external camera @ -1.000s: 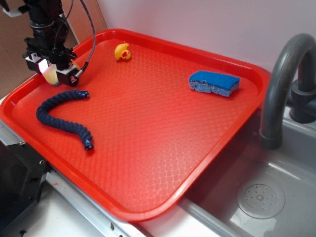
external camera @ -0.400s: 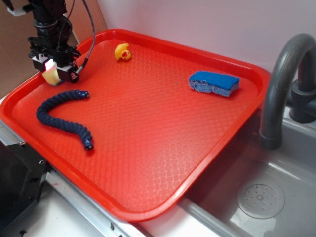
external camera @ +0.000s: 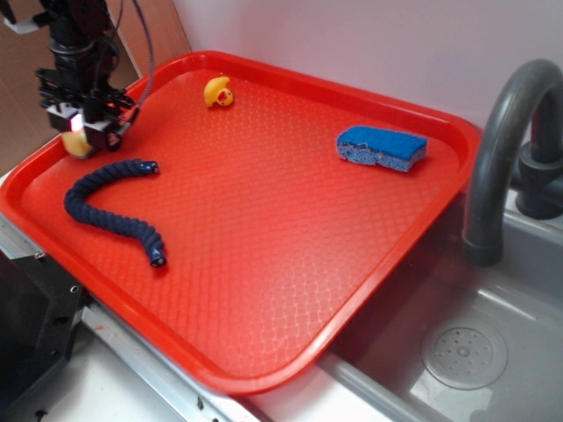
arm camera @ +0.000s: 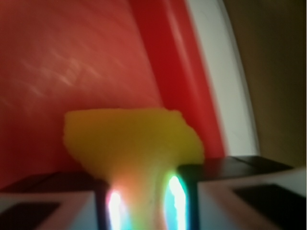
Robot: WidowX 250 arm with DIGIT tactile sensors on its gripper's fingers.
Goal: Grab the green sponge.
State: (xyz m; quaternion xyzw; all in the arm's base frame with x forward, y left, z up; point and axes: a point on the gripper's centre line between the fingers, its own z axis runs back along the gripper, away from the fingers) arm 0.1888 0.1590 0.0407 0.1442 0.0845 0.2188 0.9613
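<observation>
The gripper (external camera: 79, 141) pinches the green sponge (external camera: 77, 145) between its fingers above the tray's (external camera: 264, 290) far left rim. In the wrist view the sponge (arm camera: 132, 143) bulges yellow beyond the squeezing pads. A dark blue rope (external camera: 110, 202) lies just beside, a duck (external camera: 218, 92) farther back, a blue sponge (external camera: 382, 148) well apart.

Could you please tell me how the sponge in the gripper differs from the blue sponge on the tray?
The held sponge is yellow; the blue sponge is blue with a paler underside. The yellow one is pinched between the gripper fingers near the tray rim's left edge; the blue one lies flat and free at the far right. The yellow one looks smaller. Both are foam.
</observation>
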